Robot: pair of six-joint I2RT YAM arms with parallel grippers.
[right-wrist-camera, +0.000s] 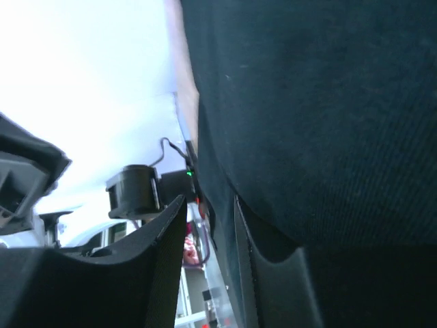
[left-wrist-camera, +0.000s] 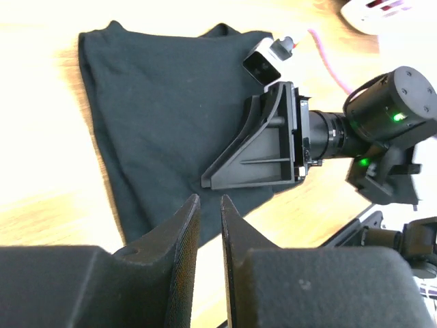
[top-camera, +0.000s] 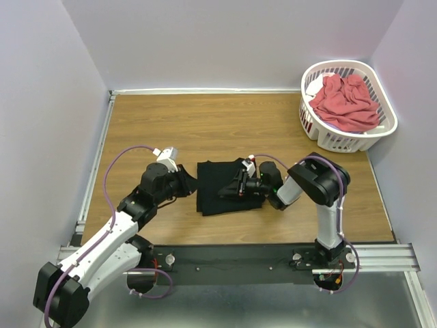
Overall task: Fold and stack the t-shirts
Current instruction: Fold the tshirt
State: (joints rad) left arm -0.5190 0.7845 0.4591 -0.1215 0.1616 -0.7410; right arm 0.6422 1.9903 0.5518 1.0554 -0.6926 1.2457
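A black t-shirt lies folded into a rough rectangle in the middle of the wooden table. My left gripper sits at its left edge; in the left wrist view the fingers stand a narrow gap apart with the black t-shirt showing between their tips and wood nearer. My right gripper lies low over the shirt's right half, turned on its side. In the right wrist view it is open, with black cloth draped against its right finger. A coral-red t-shirt is bunched in the basket.
The white slotted laundry basket stands at the far right corner against the wall. Grey walls close in the table on the left, back and right. The black rail with both arm bases runs along the near edge.
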